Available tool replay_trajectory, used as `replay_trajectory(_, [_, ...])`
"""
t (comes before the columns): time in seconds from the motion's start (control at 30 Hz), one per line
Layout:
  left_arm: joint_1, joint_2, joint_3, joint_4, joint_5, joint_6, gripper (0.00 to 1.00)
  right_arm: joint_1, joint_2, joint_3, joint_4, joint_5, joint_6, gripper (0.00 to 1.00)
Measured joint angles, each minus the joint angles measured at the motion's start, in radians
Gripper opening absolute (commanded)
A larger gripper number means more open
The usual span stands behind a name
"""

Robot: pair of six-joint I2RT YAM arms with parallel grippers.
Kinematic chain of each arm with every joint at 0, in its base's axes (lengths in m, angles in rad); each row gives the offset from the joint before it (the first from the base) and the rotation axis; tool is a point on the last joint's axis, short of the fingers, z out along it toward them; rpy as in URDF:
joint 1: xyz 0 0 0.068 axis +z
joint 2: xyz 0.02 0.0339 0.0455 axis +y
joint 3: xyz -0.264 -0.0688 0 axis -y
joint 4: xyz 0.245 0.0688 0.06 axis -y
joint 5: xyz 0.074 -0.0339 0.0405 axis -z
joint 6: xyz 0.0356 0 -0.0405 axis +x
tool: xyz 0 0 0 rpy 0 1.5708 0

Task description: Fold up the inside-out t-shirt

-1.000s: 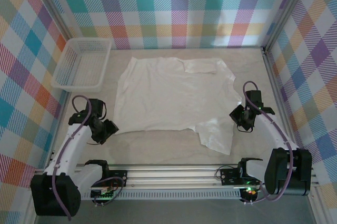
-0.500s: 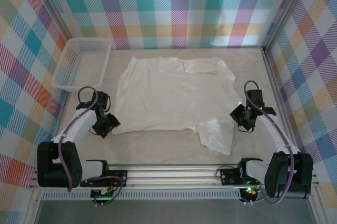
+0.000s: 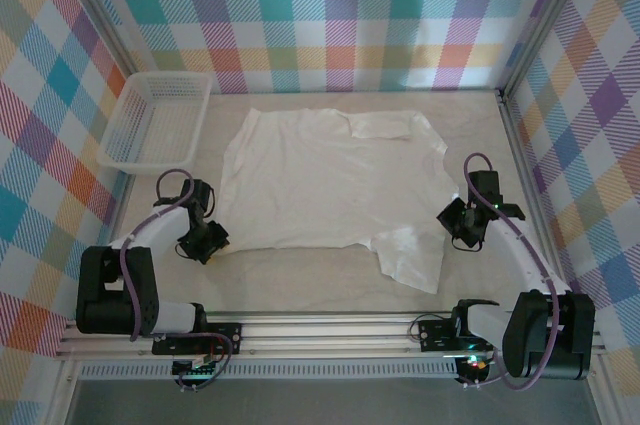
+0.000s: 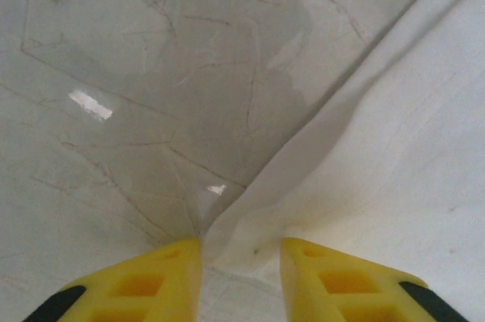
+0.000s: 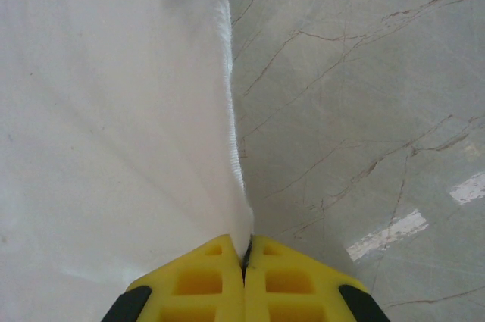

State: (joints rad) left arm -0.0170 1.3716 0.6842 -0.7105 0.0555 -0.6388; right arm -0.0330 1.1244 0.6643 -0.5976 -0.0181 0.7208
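Nearest, the left gripper [image 3: 205, 242] sits low on the worktop [image 3: 300, 280] at the near-left corner of the inside-out t-shirt [image 3: 330, 180]. In its wrist view the yellow jaws stand narrowly apart, with that corner of cloth lying in the gap between them (not pressed onto it). About level with it on the other side, the right gripper [image 3: 458, 225] has its jaws pressed together on the shirt's right edge, the hem caught between them. The white shirt lies spread across the middle of the worktop, one flap reaching nearer at the right. Farther back on the left stands a white lattice basket [image 3: 145, 164], apart from the shirt.
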Motion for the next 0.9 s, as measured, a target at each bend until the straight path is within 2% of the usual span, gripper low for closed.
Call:
replay_trajectory(0.13, [0.001, 0.017, 0.0, 0.018, -0.001, 0.0, 0.18, 0.0, 0.0, 0.0, -0.005, 0.0, 0.0, 0.0])
replay_trajectory(0.23, [0.004, 0.02, 0.0, 0.015, -0.002, -0.003, 0.01, 0.0, 0.0, 0.0, -0.008, 0.003, 0.0, 0.0])
replay_trajectory(0.27, [0.005, 0.018, 0.002, 0.014, -0.003, 0.002, 0.0, 0.0, 0.0, 0.0, -0.01, 0.004, 0.0, 0.0])
replay_trajectory(0.37, [0.007, 0.0, 0.002, 0.002, -0.016, -0.002, 0.0, -0.003, 0.0, 0.0, -0.024, 0.015, 0.0, 0.0])
replay_trajectory(0.57, [0.045, -0.145, -0.001, -0.058, -0.042, 0.0, 0.0, -0.049, -0.002, -0.001, -0.079, 0.043, -0.018, 0.0])
replay_trajectory(0.8, [0.047, -0.149, 0.01, -0.081, -0.007, 0.027, 0.0, -0.051, -0.023, -0.022, -0.116, 0.045, -0.031, 0.0])
replay_trajectory(0.9, [0.047, -0.136, 0.084, -0.11, 0.01, 0.05, 0.0, -0.052, -0.028, -0.016, -0.124, 0.044, -0.031, 0.0])
